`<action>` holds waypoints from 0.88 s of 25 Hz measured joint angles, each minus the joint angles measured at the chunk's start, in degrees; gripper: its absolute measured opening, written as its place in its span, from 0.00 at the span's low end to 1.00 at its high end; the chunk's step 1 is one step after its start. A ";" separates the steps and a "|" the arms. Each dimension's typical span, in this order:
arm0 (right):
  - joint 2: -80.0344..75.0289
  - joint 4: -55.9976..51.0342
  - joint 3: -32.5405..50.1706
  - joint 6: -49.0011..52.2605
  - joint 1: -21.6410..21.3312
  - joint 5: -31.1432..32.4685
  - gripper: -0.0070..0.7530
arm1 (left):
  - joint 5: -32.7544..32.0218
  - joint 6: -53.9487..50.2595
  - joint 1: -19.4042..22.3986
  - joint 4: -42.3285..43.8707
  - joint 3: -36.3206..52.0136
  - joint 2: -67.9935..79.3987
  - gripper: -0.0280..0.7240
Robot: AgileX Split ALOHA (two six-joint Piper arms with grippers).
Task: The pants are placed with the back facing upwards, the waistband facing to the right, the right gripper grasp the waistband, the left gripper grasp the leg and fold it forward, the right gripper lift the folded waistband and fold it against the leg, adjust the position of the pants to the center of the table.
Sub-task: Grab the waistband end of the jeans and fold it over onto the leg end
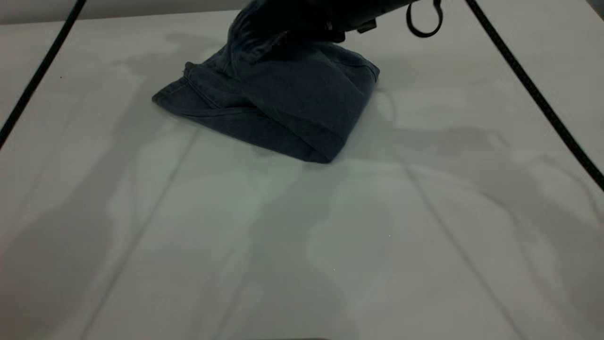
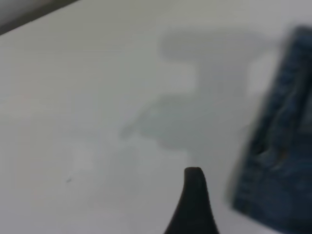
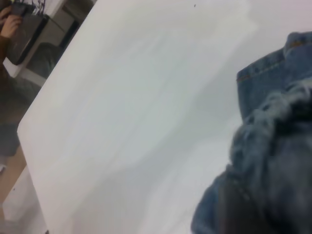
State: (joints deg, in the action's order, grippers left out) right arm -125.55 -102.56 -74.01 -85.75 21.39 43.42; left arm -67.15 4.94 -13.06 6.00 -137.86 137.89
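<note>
Your right gripper (image 1: 302, 28) is letting go of the pants (image 1: 278, 104) at the bundle's far edge — both folds look done; centring on the table (image 1: 302, 245) remains. Left gripper (image 2: 194, 204) beside them — fingers unreadable.

A robot test bench in a lab or workshop: a bare white counter (image 1: 302, 245) fills the exterior view, crossed at both sides by black cables (image 1: 533, 89). The right wrist view looks past the counter's edge to a wood-toned floor (image 3: 10, 176), pale furniture and a person's hand (image 3: 10, 25) holding a dark object.
</note>
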 joint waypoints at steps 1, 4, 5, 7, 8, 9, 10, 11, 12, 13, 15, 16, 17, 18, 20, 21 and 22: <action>-0.01 -0.04 0.00 0.06 0.24 0.00 0.40 | 0.00 0.00 0.00 -1.26 -0.34 0.00 0.77; -0.01 -0.11 -0.07 1.30 0.81 0.86 0.60 | 0.00 0.00 0.00 -4.17 -0.58 0.00 0.77; -0.01 -0.11 -0.08 1.95 0.89 1.16 0.66 | 0.00 0.00 0.00 -4.91 -0.63 0.00 0.77; -0.01 -0.11 -0.08 3.16 0.94 1.29 0.75 | 0.00 0.53 0.00 -6.00 -0.70 0.00 0.77; -0.01 -0.11 -0.08 3.72 0.79 1.38 0.78 | 0.00 1.08 0.00 -6.34 -0.77 0.00 0.77; -0.01 -0.05 -0.08 4.18 0.65 1.38 0.80 | 0.00 1.94 0.00 -6.78 -0.77 0.00 0.77; -0.01 0.45 -0.08 4.75 0.29 1.38 0.81 | 0.00 3.06 0.00 -7.46 -0.77 0.00 0.77; -0.01 1.16 -0.08 5.18 -0.13 1.38 0.81 | 0.00 4.15 0.00 -8.21 -0.77 0.00 0.77; -0.01 2.13 -0.13 5.74 -0.63 1.27 0.81 | 0.00 5.62 0.00 -9.15 -0.77 0.00 0.77; -0.01 3.45 -0.13 6.43 -1.42 1.14 0.80 | 0.00 7.30 0.00 -9.97 -0.77 0.00 0.77; -0.01 6.29 -0.13 8.72 -3.55 1.09 0.79 | 0.00 10.53 -0.06 -12.56 -0.77 0.00 0.77; -0.01 8.19 -0.13 9.81 -4.64 1.09 0.79 | 0.00 12.41 -0.06 -14.12 -0.77 0.00 0.77; -0.01 10.23 -0.13 11.05 -6.03 1.03 0.79 | 0.00 14.34 -0.26 -15.61 -0.77 0.00 0.77; -0.01 12.05 -0.13 12.28 -7.45 0.84 0.78 | 0.00 15.82 -0.61 -17.25 -0.77 0.00 0.77; -0.01 16.41 -0.13 14.64 -10.04 0.58 0.78 | -0.04 18.00 -1.91 -19.67 -0.77 0.06 0.77; -0.01 18.49 -0.13 16.05 -11.35 0.50 0.78 | -0.04 18.42 -3.03 -20.48 -0.77 0.19 0.77; -0.01 20.22 -0.13 17.40 -12.55 0.50 0.78 | -0.04 18.56 -4.38 -20.90 -0.77 0.43 0.77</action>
State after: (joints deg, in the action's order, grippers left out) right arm -125.56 -82.34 -74.14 -68.35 8.84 43.93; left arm -67.19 23.50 -17.44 -14.90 -138.63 138.32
